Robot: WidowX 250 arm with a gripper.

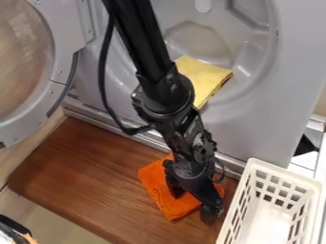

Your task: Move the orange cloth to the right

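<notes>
Where the orange cloth [154,179] lies, the hand [193,205] gapes wide

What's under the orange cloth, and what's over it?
The orange cloth lies on the brown wooden surface; anything beneath is covered. The end effector is over it, hiding part of its top.

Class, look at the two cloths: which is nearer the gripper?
The orange cloth, on the brown wooden surface with the gripper right over it; the yellow one lies farther off, in the machine's round opening.
</notes>
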